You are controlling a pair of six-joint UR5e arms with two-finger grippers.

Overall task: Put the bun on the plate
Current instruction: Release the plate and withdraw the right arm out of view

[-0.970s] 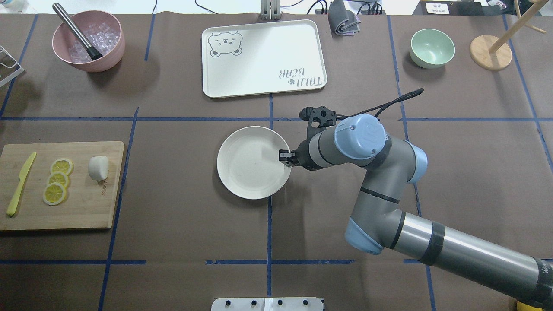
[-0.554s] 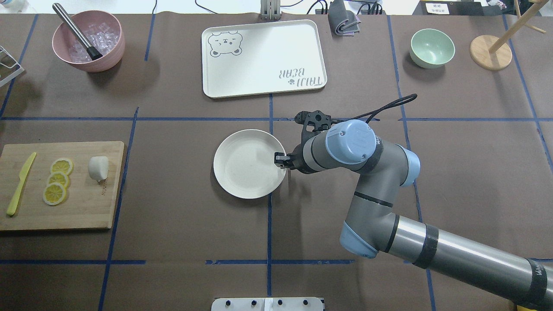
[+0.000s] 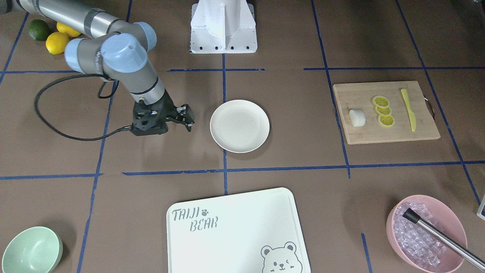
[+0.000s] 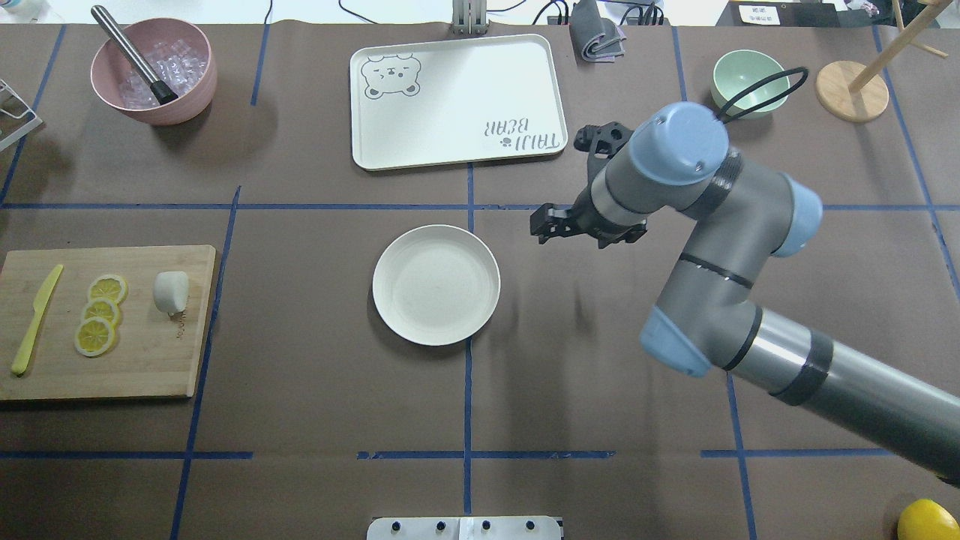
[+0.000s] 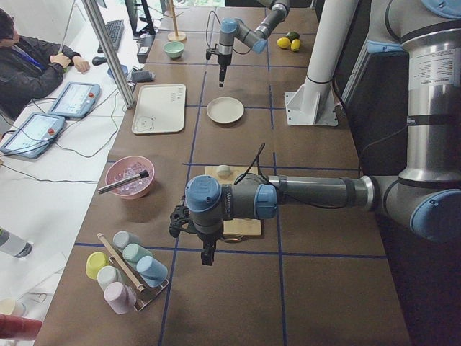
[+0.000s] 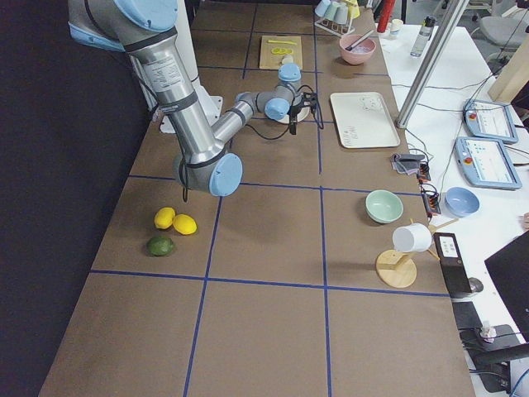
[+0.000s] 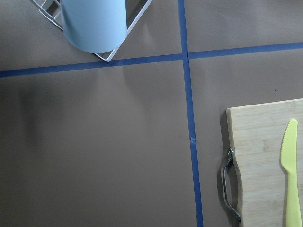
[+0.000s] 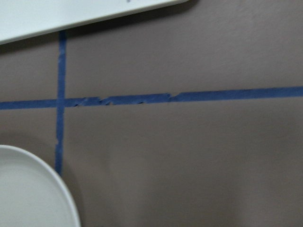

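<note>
The left pincer (image 5: 207, 254) hangs over the counter's left end, past the cutting board (image 4: 142, 360). The bun (image 4: 170, 291) lies by the board's right edge, beside lemon slices (image 4: 100, 311). The move I'd advise: come straight down, squeeze gently, carry it to the plate (image 4: 436, 285) mid-counter. The right pincer (image 4: 546, 225), apart and empty, hovers right of the plate. The left pincer shows only small and far; apart or together, I cannot tell.

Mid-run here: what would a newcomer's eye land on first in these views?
The large right arm dominates, its right gripper poised beside the empty plate at table centre, apart from it. Then the white bun, on the cutting board at the robot's far left, next to the lemon slices.
</note>
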